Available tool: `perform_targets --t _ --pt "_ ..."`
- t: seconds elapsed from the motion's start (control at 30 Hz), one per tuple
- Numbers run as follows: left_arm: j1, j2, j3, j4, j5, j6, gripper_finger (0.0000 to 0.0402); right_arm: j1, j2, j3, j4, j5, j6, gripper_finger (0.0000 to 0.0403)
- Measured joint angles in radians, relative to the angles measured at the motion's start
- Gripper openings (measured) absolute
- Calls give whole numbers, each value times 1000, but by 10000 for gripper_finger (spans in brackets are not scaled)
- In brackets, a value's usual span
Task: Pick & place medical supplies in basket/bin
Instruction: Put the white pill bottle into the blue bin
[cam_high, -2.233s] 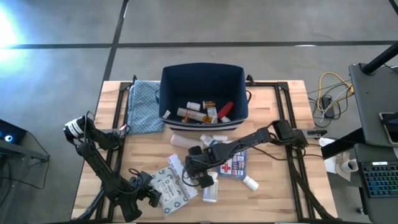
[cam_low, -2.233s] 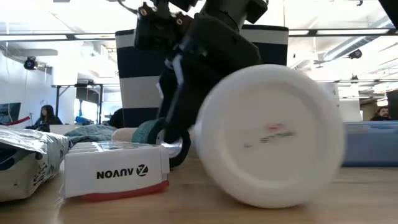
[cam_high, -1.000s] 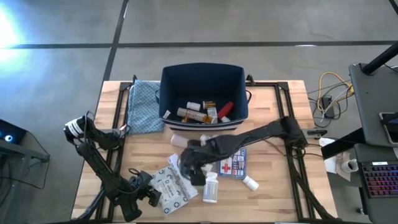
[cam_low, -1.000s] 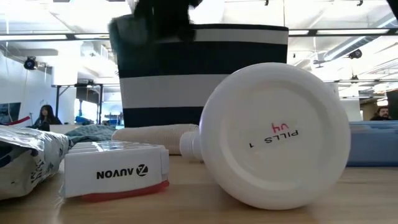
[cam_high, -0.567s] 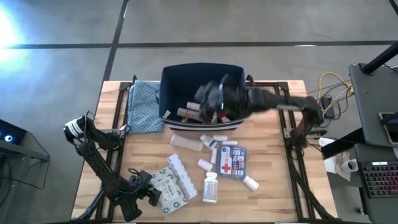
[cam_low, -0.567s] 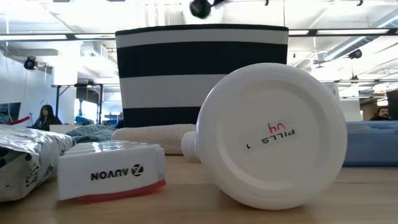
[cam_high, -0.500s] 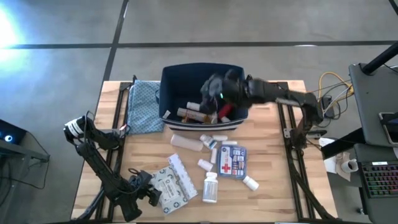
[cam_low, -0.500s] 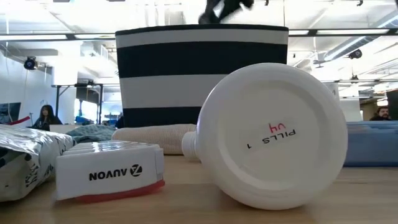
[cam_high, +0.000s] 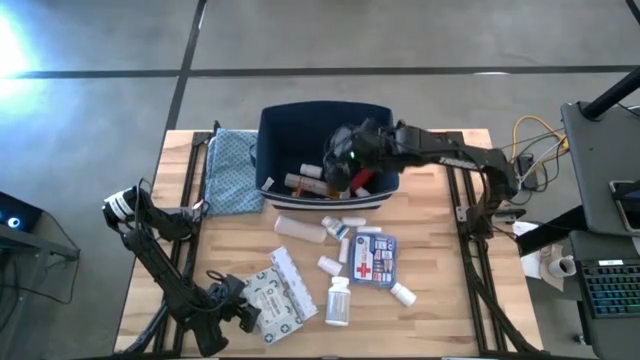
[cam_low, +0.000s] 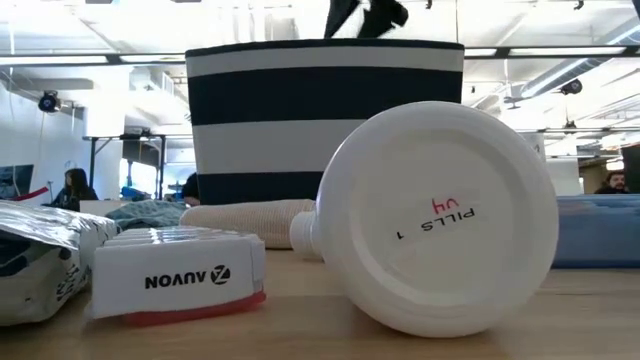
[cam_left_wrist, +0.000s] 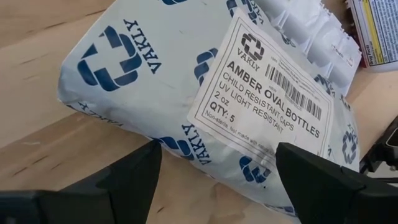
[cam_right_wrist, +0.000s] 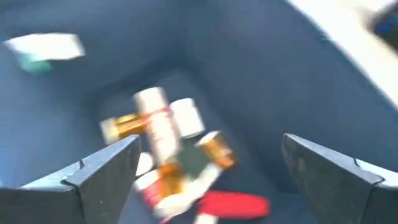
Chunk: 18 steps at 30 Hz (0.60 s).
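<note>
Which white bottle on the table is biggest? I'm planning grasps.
The white pill bottle lying nearest the table's front edge, below the first-aid box; the others are smaller.

Bin (cam_high: 325, 125) at desk (cam_high: 450, 300) rear centre, bottles inside, cloth (cam_high: 230, 170) to its left, first-aid box (cam_high: 375, 260) in front, packet (cam_high: 275, 300) front-left, right end effector (cam_high: 340, 160) over bin.

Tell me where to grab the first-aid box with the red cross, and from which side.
Come straight down on the first-aid box and pinch across its two long edges, probably. It lies flat on the table with its broad face up, so only the thin sides offer grip. Small white bottles crowd its near corners; the middle looks clearer.
</note>
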<state>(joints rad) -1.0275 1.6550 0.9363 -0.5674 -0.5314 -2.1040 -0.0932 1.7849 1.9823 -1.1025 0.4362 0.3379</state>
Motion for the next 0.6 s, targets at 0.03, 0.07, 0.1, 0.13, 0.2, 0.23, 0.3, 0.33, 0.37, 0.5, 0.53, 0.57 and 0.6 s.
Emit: perform_targets --t 0.03,0.07,0.1,0.13,0.2,0.23,0.3,0.33,0.37,0.5,0.53,0.57,0.6 --pt "0 0 0 0 0 0 295 27 -3 0 -4 -26 -1 383" --pt "0 0 0 0 0 0 295 57 -4 0 -10 -57 -6 383" --pt "0 0 0 0 0 0 295 91 -4 0 -18 -84 -11 384" --pt "0 0 0 0 0 0 295 131 -4 0 -24 -102 -13 384" --pt "0 0 0 0 0 0 295 217 -2 0 -25 -106 -7 384" --pt "0 0 0 0 0 0 295 261 -2 -1 -24 -106 -2 384" --pt "0 0 0 0 0 0 295 343 -2 -14 -21 -108 11 384" --pt "0 0 0 0 0 0 295 380 -2 -28 -19 -111 24 384" --pt "0 0 0 -1 0 0 295 411 1 -47 -17 -125 43 384" --pt "0 0 0 -5 -20 1 295 458 6 -192 38 -266 194 384" --pt "1 0 0 -7 -27 1 295 457 6 -243 91 -298 251 384" --pt "1 0 0 -11 -29 1 295 454 6 -292 145 -310 309 384" --pt "1 0 0 -15 -29 1 295 453 8 -342 205 -311 361 384"
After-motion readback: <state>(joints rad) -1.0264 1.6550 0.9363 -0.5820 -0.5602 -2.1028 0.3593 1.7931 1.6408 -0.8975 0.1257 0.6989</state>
